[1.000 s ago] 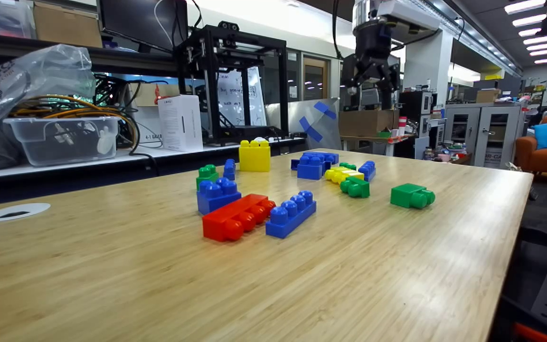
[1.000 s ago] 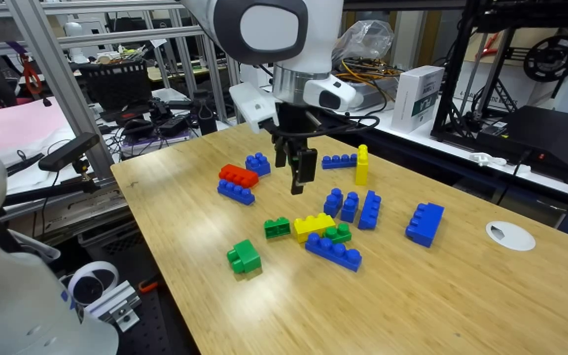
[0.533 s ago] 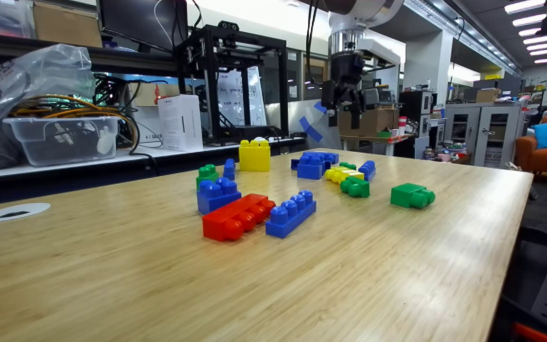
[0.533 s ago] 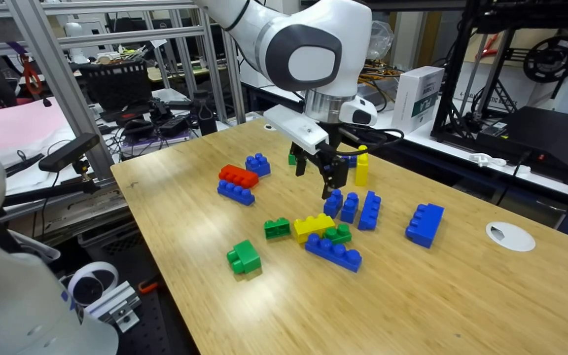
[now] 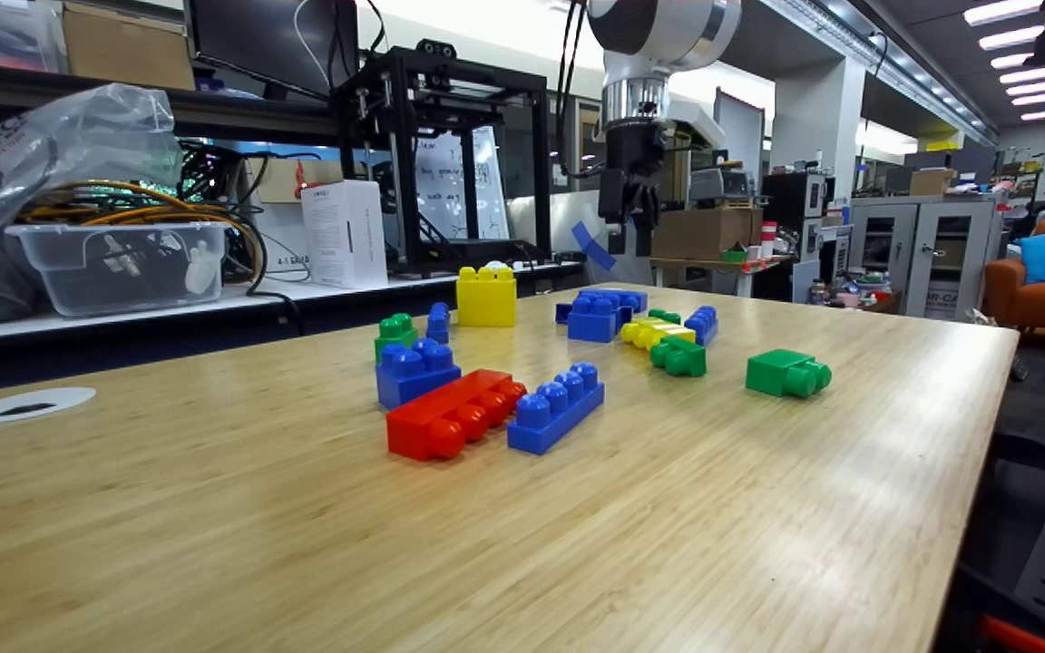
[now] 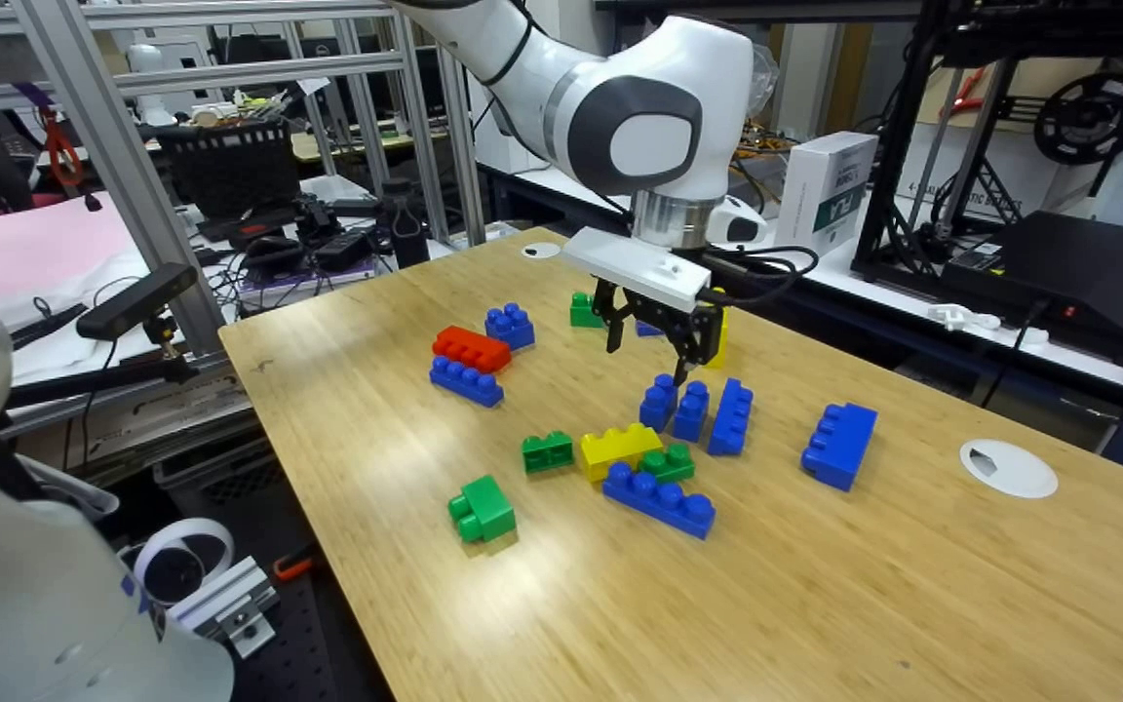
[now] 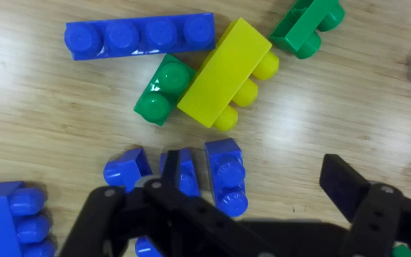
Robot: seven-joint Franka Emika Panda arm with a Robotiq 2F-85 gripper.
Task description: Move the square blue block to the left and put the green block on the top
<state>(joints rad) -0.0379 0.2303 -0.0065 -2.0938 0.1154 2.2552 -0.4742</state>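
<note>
The square blue block (image 5: 415, 385) stands studs up behind the red brick; it also shows in an exterior view (image 6: 510, 327). Several small green bricks lie about, and I cannot tell which is the green block. One green brick (image 6: 584, 310) stands behind the square blue block; another (image 6: 669, 462) touches the yellow brick, and a third (image 6: 548, 452) lies on its side. My gripper (image 6: 647, 359) is open and empty, above the table. In the wrist view, the gripper (image 7: 254, 176) has a small two-stud blue brick (image 7: 227, 175) below, between its fingers.
A red brick (image 6: 472, 348) and a long blue brick (image 6: 466, 381) lie close to the square blue block. A yellow brick (image 6: 620, 448), a tall yellow brick (image 6: 716, 331) and more blue bricks (image 6: 731, 416) lie around. A larger green brick (image 6: 484, 508) lies near the table edge.
My gripper has moved left and down in an exterior view, and rightward, farther away, in an exterior view, coming over the small blue bricks. The bricks have not moved.
</note>
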